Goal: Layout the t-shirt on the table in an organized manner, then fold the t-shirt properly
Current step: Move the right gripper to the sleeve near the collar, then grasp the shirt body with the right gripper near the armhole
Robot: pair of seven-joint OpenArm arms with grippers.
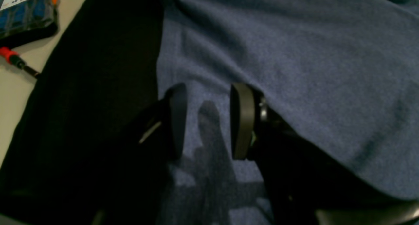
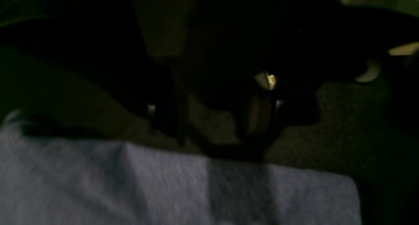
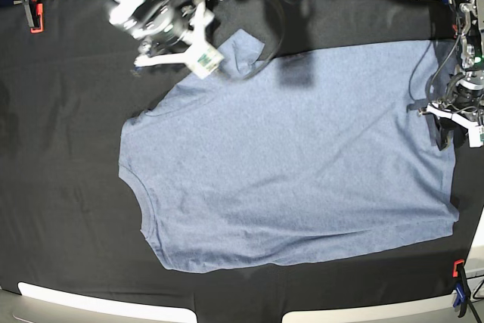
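Two grippers work over one t-shirt (image 3: 295, 164): the left gripper (image 1: 208, 120) hovers with its jaws parted above the blue-grey cloth near the shirt's edge, grasping nothing, and the right gripper (image 3: 198, 57) stands by a sleeve, also spread wide. Plain, heathered and lightly wrinkled, the shirt lies flat across the middle of one black table (image 3: 68, 187).
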